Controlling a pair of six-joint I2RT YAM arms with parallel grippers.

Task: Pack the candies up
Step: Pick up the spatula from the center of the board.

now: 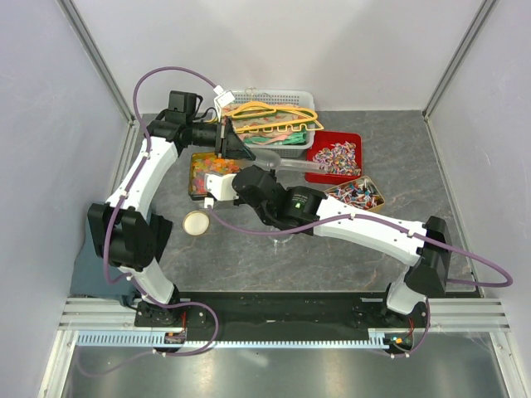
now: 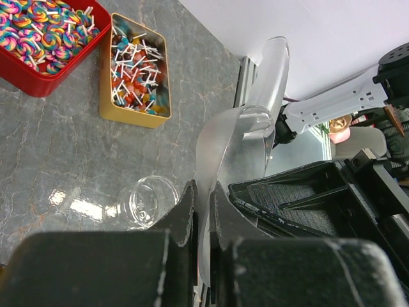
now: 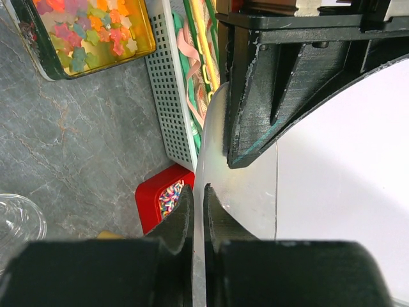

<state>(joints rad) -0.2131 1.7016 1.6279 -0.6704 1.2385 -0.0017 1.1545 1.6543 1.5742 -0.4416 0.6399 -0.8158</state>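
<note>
Both grippers are shut on one clear plastic scoop [image 1: 278, 162]. My left gripper [image 2: 203, 188] pinches its edge, and the bowl of the scoop [image 2: 246, 134] rises beyond the fingers. My right gripper [image 3: 198, 192] pinches the scoop's thin wall [image 3: 243, 198] just below the left gripper's black fingers [image 3: 255, 96]. In the top view the left gripper [image 1: 241, 149] and right gripper [image 1: 253, 172] meet beside a tin of orange, yellow and pink gummies [image 1: 207, 170] [image 3: 89, 32]. Red, blue and white wrapped candies fill a gold tin [image 1: 358, 192] [image 2: 135, 70]. The scoop looks empty.
A red tray of rainbow swirl sweets [image 1: 334, 157] [image 2: 48, 32] lies beside the gold tin. A white basket of hangers [image 1: 270, 120] [image 3: 169, 96] stands at the back. A clear glass jar [image 2: 144, 201] [image 1: 280, 238] stands under the right arm, its round lid [image 1: 197, 222] to the left.
</note>
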